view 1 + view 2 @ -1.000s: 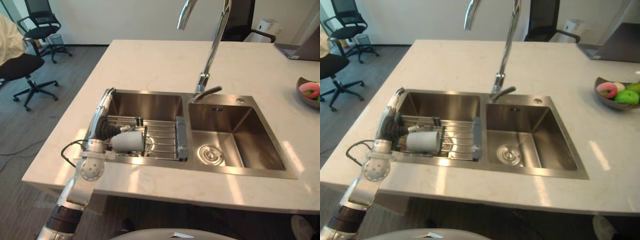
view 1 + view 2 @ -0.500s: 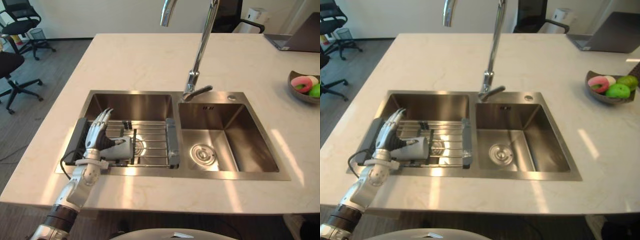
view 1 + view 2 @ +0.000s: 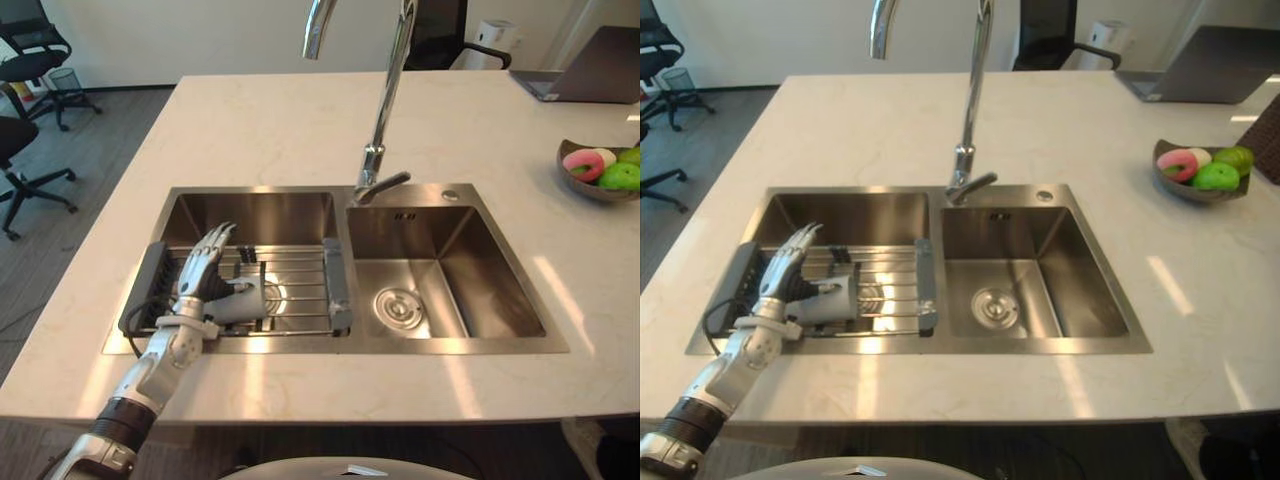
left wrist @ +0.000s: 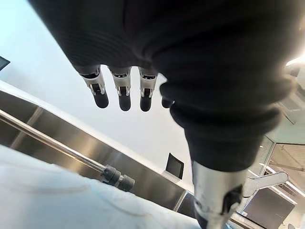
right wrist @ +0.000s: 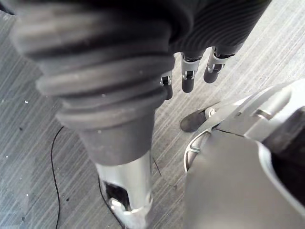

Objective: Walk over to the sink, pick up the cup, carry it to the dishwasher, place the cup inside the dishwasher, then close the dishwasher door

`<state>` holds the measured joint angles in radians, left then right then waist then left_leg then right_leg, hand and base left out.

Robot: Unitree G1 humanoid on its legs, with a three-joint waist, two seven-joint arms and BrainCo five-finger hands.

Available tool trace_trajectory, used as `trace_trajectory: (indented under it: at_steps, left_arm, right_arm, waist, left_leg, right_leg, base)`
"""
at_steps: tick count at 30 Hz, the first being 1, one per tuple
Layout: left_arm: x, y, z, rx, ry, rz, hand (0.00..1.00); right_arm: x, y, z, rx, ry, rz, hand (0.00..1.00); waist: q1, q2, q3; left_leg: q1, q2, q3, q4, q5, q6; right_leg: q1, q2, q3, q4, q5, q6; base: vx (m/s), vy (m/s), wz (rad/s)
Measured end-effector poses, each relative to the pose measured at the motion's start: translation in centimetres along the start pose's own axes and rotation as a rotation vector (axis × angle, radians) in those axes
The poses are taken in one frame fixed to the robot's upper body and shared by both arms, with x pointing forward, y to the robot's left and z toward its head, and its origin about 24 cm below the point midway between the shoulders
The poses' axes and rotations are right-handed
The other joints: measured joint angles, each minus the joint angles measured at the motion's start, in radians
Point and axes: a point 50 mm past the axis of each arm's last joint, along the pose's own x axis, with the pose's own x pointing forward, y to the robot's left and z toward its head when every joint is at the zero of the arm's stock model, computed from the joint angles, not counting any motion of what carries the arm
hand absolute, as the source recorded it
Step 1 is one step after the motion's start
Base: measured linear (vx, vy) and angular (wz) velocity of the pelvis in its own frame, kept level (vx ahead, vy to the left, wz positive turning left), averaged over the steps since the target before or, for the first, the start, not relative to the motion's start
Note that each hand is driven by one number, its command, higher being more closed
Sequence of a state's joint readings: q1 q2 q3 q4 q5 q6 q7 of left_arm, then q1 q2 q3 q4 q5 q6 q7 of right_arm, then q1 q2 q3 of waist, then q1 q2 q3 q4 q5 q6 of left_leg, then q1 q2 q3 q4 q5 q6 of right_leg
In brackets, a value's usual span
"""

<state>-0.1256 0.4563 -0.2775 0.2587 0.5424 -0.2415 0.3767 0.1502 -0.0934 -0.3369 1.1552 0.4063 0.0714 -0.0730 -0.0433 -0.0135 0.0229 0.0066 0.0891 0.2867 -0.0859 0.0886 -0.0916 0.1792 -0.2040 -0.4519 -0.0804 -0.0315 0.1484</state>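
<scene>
A pale grey cup point(image 3: 245, 298) lies on its side on the wire rack point(image 3: 300, 285) across the left basin of the steel sink point(image 3: 250, 190). My left hand point(image 3: 203, 268) stands beside the cup's left end with its fingers straight and spread, pointing away from me, the thumb against the cup. In the left wrist view the straight fingers point(image 4: 125, 90) reach past the cup's pale side point(image 4: 71, 200). It is open and grips nothing. My right hand point(image 5: 188, 78) hangs over the grey floor with its fingers relaxed.
A tall curved faucet point(image 3: 385, 110) rises between the basins. The right basin point(image 3: 440, 290) has a drain. A bowl of fruit point(image 3: 600, 170) and a laptop point(image 3: 580, 75) sit at the counter's far right. Office chairs point(image 3: 35, 50) stand on the floor to the left.
The camera has moved, shifting the whole picture. My left hand has come further in over the rack and its fingers have spread beside the cup. The cup has stayed on the rack.
</scene>
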Motion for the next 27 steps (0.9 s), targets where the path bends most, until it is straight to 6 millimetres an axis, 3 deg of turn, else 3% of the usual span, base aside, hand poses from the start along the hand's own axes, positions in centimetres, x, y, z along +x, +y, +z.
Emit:
trace_trajectory:
  at_steps: [9, 19, 27]
  left_arm:
    - [-0.1, 0.3, 1.3, -0.282, -0.04, -0.018, 0.0]
    - [-0.4, 0.8, 1.5, -0.34, -0.046, -0.02, 0.0]
    - [-0.5, 1.1, 1.2, -0.323, -0.037, -0.019, 0.0]
  right_arm:
    - [0.1, 1.6, 1.4, 0.063, -0.009, 0.043, 0.0]
    - [0.2, 1.4, 1.7, 0.111, -0.003, 0.04, 0.0]
    - [0.2, 1.2, 1.7, 0.131, -0.003, 0.035, 0.0]
  waist:
    - [0.004, -0.002, 0.025]
    - [0.024, 0.016, 0.036]
    - [0.036, 0.015, 0.041]
  left_leg:
    - [-0.008, -0.005, -0.015, 0.006, 0.0, 0.0]
    - [-0.005, -0.005, -0.016, 0.0, 0.0, 0.0]
    - [-0.005, -0.005, -0.017, 0.0, 0.0, 0.0]
  right_leg:
    - [0.002, -0.001, -0.027, 0.0, 0.003, 0.007]
    - [0.006, -0.001, -0.03, 0.0, -0.003, -0.002]
    - [0.006, -0.001, -0.03, 0.0, -0.003, -0.003]
  base:
    - [0.0, -0.009, 0.03]
    - [-0.01, -0.003, 0.0]
    - [0.0, -0.001, 0.0]
